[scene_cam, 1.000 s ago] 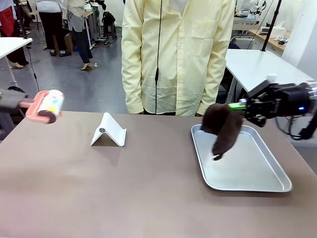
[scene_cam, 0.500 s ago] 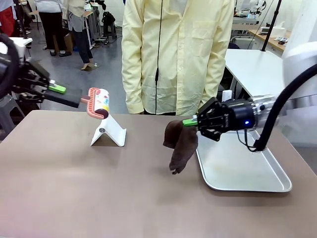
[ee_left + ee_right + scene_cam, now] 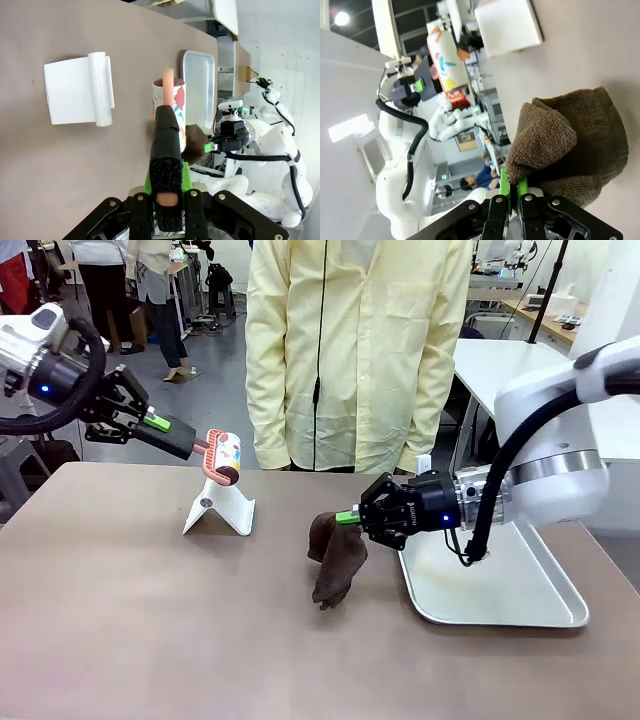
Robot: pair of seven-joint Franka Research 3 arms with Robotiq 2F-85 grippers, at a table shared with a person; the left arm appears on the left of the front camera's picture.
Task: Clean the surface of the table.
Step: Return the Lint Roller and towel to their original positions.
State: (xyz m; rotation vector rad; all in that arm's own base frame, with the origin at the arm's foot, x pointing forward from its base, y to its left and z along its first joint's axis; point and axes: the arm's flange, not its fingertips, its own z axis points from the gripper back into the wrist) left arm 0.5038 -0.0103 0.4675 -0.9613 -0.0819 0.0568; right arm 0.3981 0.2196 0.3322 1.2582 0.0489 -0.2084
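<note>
the table (image 3: 120, 640) fills the near part of the front view, its taupe-brown top running from the robot's side across to a person in a pale yellow shirt (image 3: 355, 350) standing at the far edge. on it, left of middle toward the far side, stands a white folded stand (image 3: 220, 506); at the right lies a silver tray (image 3: 520, 610). the right gripper (image 3: 345, 517) reaches in over the tray's left edge toward the table's middle, its jaws pinched on a dark brown cloth (image 3: 333, 558) whose lower end hangs down to about the tabletop, just left of the tray. the left gripper (image 3: 152, 422) is held up over the far left corner, its jaws pressed on the black handle of a lint roller (image 3: 222, 458), whose patterned roll hangs just above the white stand.
</note>
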